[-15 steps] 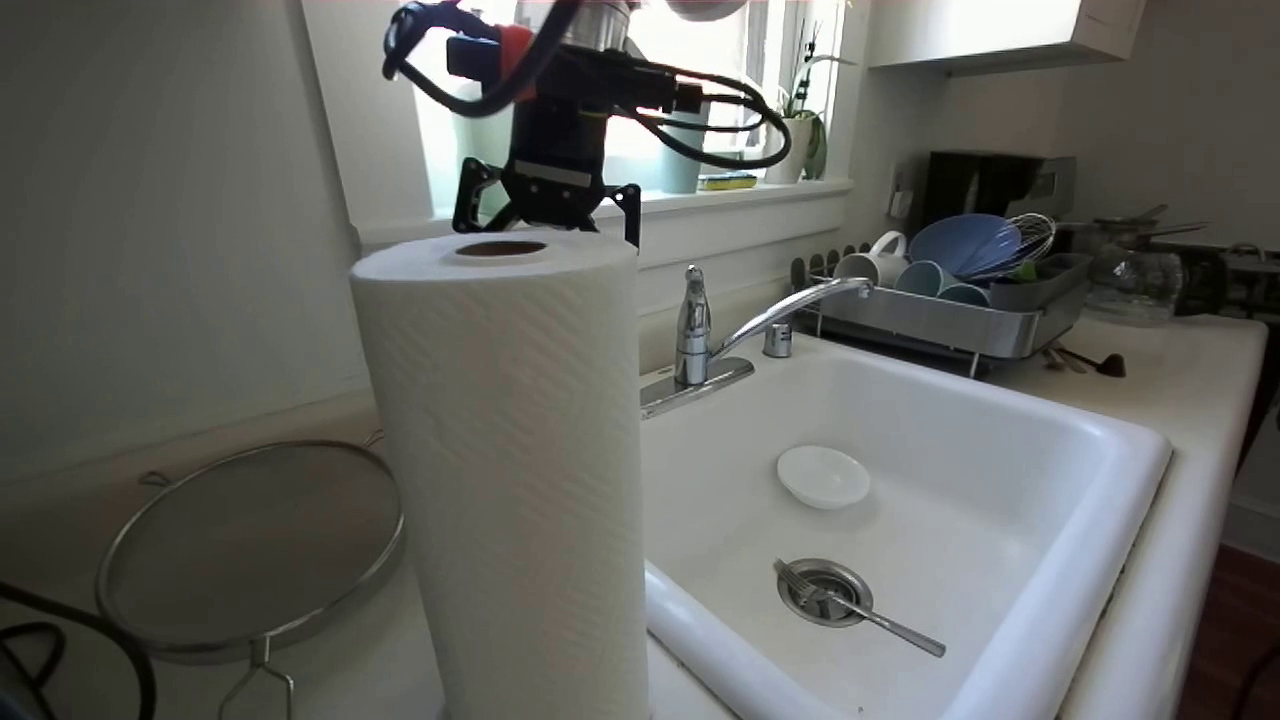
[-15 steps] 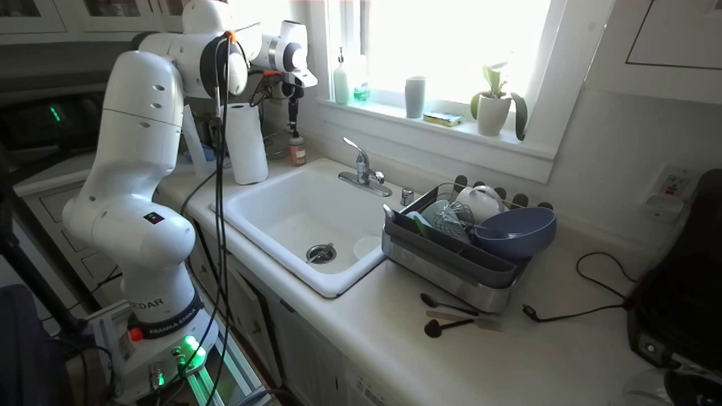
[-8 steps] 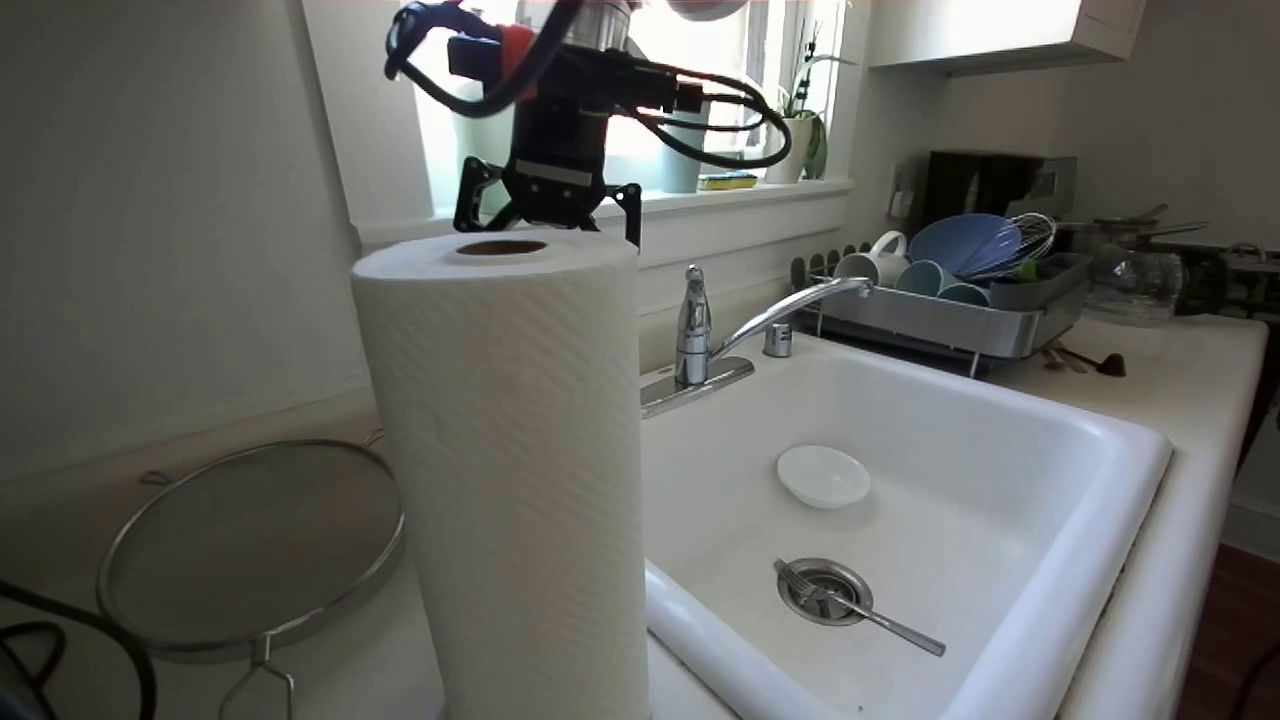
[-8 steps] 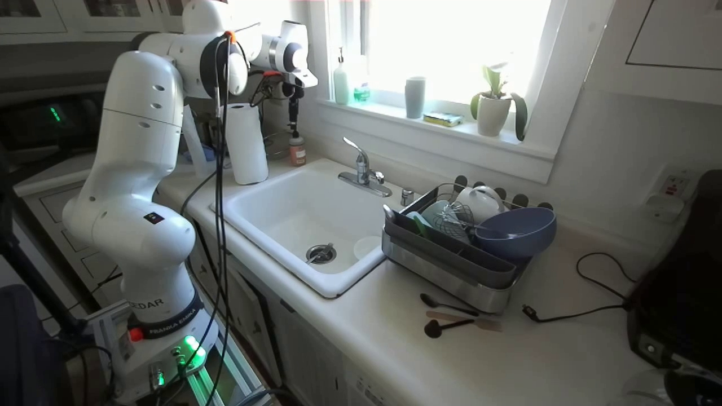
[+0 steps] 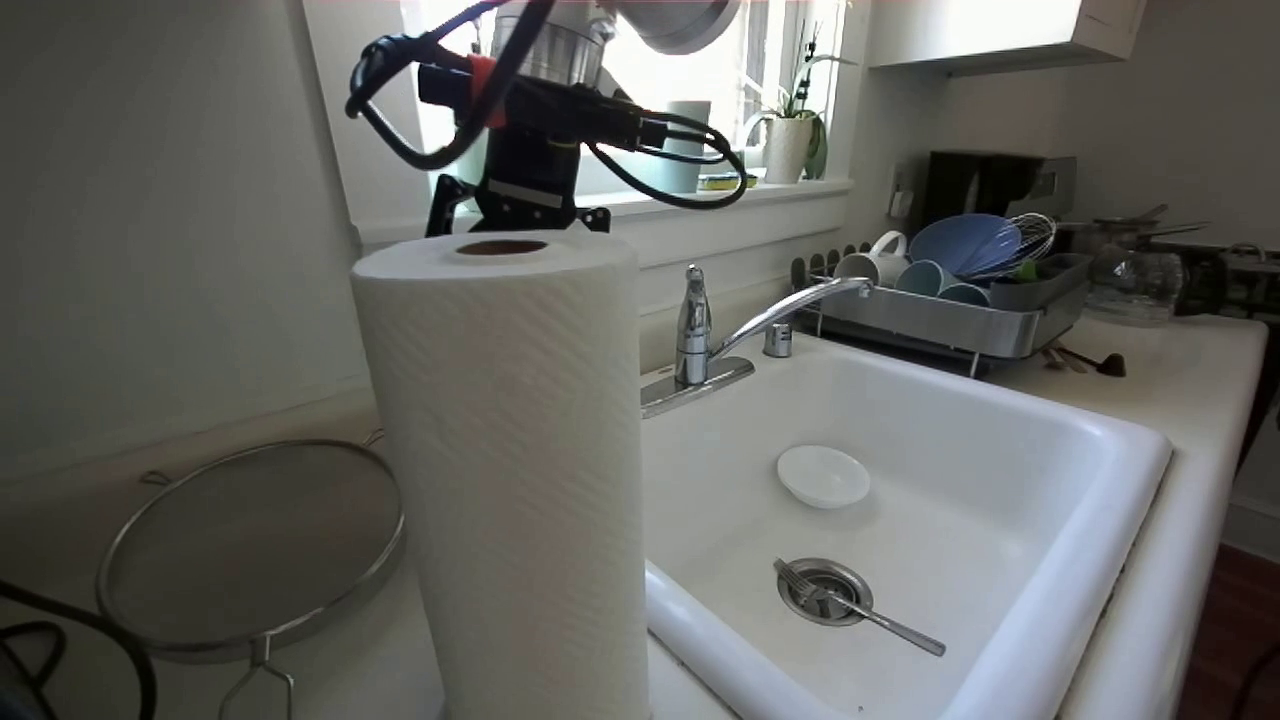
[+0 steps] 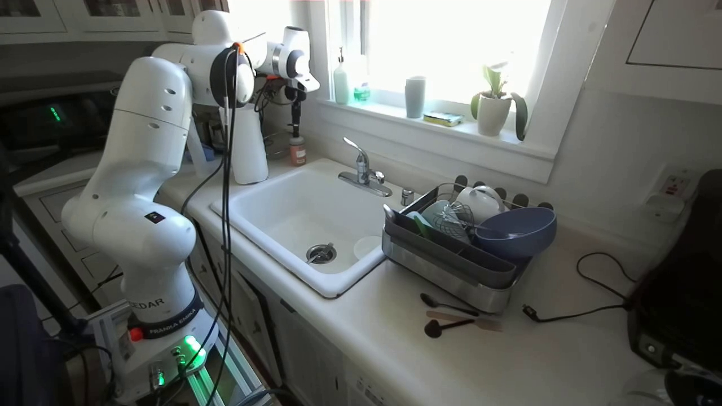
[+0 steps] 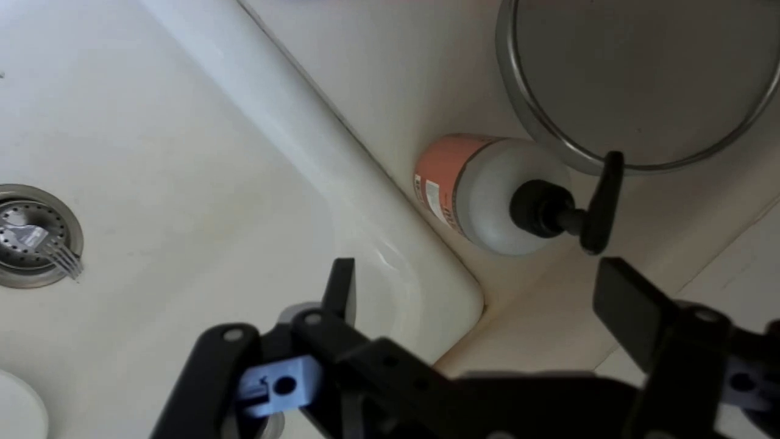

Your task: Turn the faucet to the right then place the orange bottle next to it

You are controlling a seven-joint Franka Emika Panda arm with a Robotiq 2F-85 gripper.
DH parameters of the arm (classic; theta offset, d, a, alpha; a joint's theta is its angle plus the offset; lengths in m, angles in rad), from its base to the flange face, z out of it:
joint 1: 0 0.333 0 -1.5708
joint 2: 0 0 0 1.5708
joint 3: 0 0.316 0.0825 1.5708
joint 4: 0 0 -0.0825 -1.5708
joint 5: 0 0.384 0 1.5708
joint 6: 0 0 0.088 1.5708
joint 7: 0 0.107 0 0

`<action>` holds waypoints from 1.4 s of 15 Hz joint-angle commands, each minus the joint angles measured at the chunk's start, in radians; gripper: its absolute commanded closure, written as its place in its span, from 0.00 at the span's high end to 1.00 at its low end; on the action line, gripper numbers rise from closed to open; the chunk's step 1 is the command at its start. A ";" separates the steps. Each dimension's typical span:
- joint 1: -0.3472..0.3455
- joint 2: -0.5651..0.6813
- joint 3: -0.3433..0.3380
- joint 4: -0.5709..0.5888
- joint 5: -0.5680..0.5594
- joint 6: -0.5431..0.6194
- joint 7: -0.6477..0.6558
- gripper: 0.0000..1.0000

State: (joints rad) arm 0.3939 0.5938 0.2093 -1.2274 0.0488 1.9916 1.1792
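The chrome faucet [image 5: 692,340] stands at the back rim of the sink, its spout swung toward the dish rack; it also shows in an exterior view [image 6: 362,164]. The orange bottle [image 6: 298,153] has an orange label and a black pump, and stands upright on the counter by the sink's corner. In the wrist view the bottle [image 7: 448,177] is ahead of the fingers, outside the gap between them. My gripper [image 7: 476,268] is open with nothing between its fingers; the right finger [image 7: 634,311] is close to the pump's tip in the picture. The towel roll hides the bottle and fingers in an exterior view.
A paper towel roll [image 5: 510,480] stands close to the arm. A round mesh strainer [image 7: 640,79] lies beside the bottle. The sink [image 6: 271,270] holds a white dish and a fork at the drain. A dish rack [image 6: 451,270] stands past the faucet. A windowsill [image 6: 389,121] runs above.
The arm and gripper have shifted left and slightly down in an exterior view, mostly in the last half second. The faucet and bottle have not moved.
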 commanded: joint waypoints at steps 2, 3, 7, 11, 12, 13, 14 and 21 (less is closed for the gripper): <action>0.029 0.106 -0.020 0.146 0.032 0.013 0.013 1.00; 0.031 0.121 -0.020 0.166 0.035 0.010 0.016 1.00; 0.040 0.178 -0.019 0.238 0.058 -0.013 0.042 1.00; 0.053 0.223 -0.022 0.298 0.071 -0.033 0.074 0.88; 0.056 0.233 -0.022 0.312 0.071 -0.041 0.080 0.72; 0.059 0.243 -0.022 0.325 0.071 -0.048 0.088 0.66; 0.063 0.253 -0.022 0.338 0.070 -0.057 0.094 0.57; 0.086 0.302 -0.027 0.420 0.058 -0.159 0.122 0.09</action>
State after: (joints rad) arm 0.4522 0.8502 0.2085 -0.8999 0.0900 1.8993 1.2708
